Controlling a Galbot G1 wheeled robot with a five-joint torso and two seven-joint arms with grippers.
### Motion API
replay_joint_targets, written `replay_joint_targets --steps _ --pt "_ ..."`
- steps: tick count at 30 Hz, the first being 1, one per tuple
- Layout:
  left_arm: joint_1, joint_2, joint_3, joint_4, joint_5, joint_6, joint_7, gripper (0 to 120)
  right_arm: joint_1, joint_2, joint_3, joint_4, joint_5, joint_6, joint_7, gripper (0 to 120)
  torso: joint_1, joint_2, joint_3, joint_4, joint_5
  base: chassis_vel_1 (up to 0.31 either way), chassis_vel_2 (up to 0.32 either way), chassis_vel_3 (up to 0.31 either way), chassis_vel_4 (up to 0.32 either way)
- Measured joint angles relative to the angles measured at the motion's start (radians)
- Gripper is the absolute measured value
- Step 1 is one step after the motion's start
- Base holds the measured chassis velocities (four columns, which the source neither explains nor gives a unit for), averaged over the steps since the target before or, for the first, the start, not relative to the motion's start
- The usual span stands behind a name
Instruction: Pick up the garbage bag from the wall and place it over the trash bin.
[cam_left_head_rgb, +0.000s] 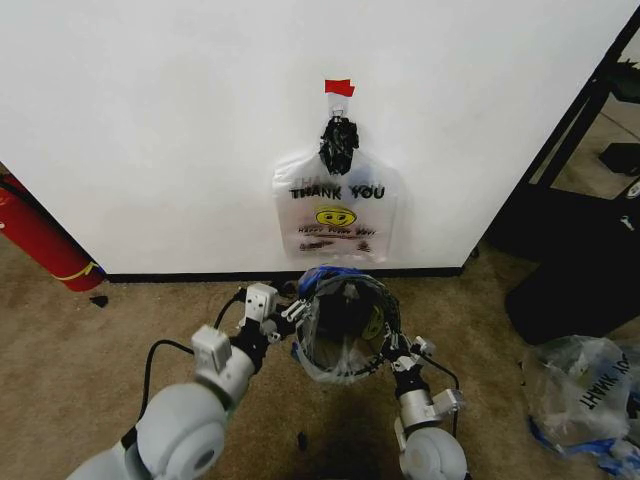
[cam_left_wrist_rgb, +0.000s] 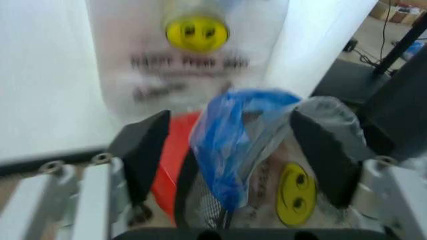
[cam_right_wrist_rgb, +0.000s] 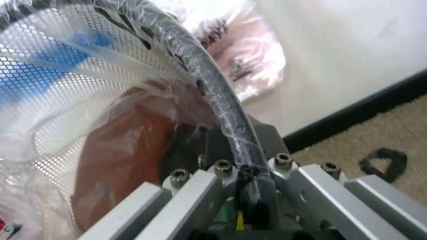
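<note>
Garbage bag (cam_left_head_rgb: 345, 335): draped over the trash bin on the carpet, just in front of the wall; blue patches at its far edge, a yellow smiley on the right side
Trash bin (cam_right_wrist_rgb: 220, 107): black rim wrapped in the thin plastic, red body showing through it, mesh inside
Left gripper (cam_left_head_rgb: 297, 310): at the bin's left rim, jaws spread wide around a bunched blue fold of the bag (cam_left_wrist_rgb: 230, 145), pads apart from it on both sides
Right gripper (cam_left_head_rgb: 392, 350): at the bin's right rim, jaws closed on the plastic-covered rim
Wall (cam_left_head_rgb: 150, 120): white, black baseboard along the floor
THANK YOU bag (cam_left_head_rgb: 336, 212): hangs on the wall above the bin, below a red tape (cam_left_head_rgb: 339, 87)
</note>
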Motion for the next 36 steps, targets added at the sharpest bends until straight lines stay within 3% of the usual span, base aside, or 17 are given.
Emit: replay_joint_targets --steps 4,10,16,21,28,33,36 --pt "-0.032 -0.016 -0.003 0.018 -0.09 0.035 -0.03 86 -0.006 -0.003 0.013 0.002 -0.003 0.01 -0.025 0 0.0 0.0 0.0 -0.0001 -0.0001 0.0 0.0 0.0 0.0" --pt "-0.053 -0.032 -0.004 0.048 -0.135 0.06 -0.04 67 -0.02 -0.009 0.024 0.009 -0.005 0.019 -0.037 0 0.0 0.0 0.0 0.0 0.0 0.0 0.0 0.0 0.0" --pt "-0.053 -0.037 -0.01 0.066 -0.152 0.079 -0.052 40 -0.027 -0.01 0.022 0.027 -0.008 0.02 -0.038 0 0.0 0.0 0.0 0.0 0.0 0.0 0.0 0.0 0.0" --pt "-0.048 -0.037 -0.018 0.066 -0.153 0.079 -0.058 26 -0.028 -0.009 0.018 0.033 -0.016 0.02 -0.038 0 0.0 0.0 0.0 0.0001 0.0 0.0 0.0 0.0 0.0" --pt "-0.046 -0.033 -0.021 0.065 -0.131 0.061 -0.054 0 -0.029 -0.006 0.014 0.033 -0.025 0.021 -0.036 0 0.0 0.0 0.0 0.0 0.0 0.0 0.0 0.0 0.0" --pt "-0.061 -0.03 -0.01 0.109 -0.073 0.034 -0.016 0 -0.034 -0.007 0.01 0.039 -0.026 0.021 -0.035 0 0.0 0.0 0.0 0.0 -0.0001 0.0 0.0 0.0 0.0" --pt "-0.098 -0.036 0.02 0.21 0.037 -0.026 0.052 0 -0.05 -0.007 -0.015 0.07 -0.027 0.016 -0.034 0 0.0 0.0 0.0 -0.0001 -0.0001 0.0 0.0 0.0 0.0"
